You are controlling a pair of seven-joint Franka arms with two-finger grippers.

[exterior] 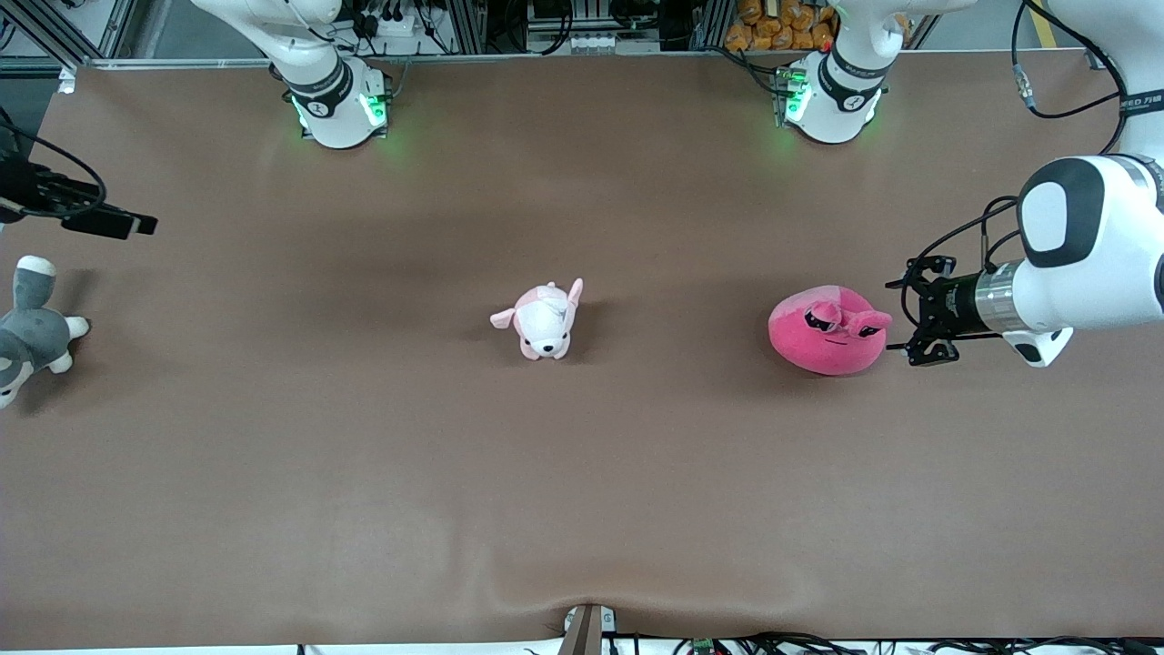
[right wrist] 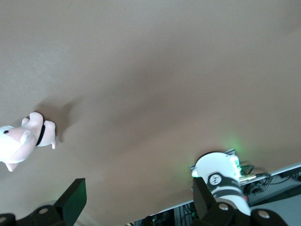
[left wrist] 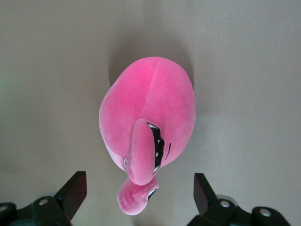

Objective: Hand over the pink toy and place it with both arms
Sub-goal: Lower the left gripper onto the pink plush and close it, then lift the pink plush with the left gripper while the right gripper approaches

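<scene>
The pink toy (exterior: 827,332), a round hot-pink plush with dark sleepy eyes, lies on the brown table toward the left arm's end. My left gripper (exterior: 911,314) is above it, a little toward the left arm's end, and open. In the left wrist view the pink toy (left wrist: 150,117) fills the middle. One floppy ear lies below the gap of the left gripper (left wrist: 138,179), touching neither finger. My right gripper (exterior: 141,221) hangs open over the right arm's end of the table. The right gripper (right wrist: 138,183) has nothing between its fingers.
A pale pink-and-white puppy plush (exterior: 544,320) sits mid-table, also seen as the puppy plush (right wrist: 21,141) in the right wrist view. A grey-and-white plush animal (exterior: 32,332) lies at the table's edge below the right gripper. Both arm bases (exterior: 336,100) stand along the back edge.
</scene>
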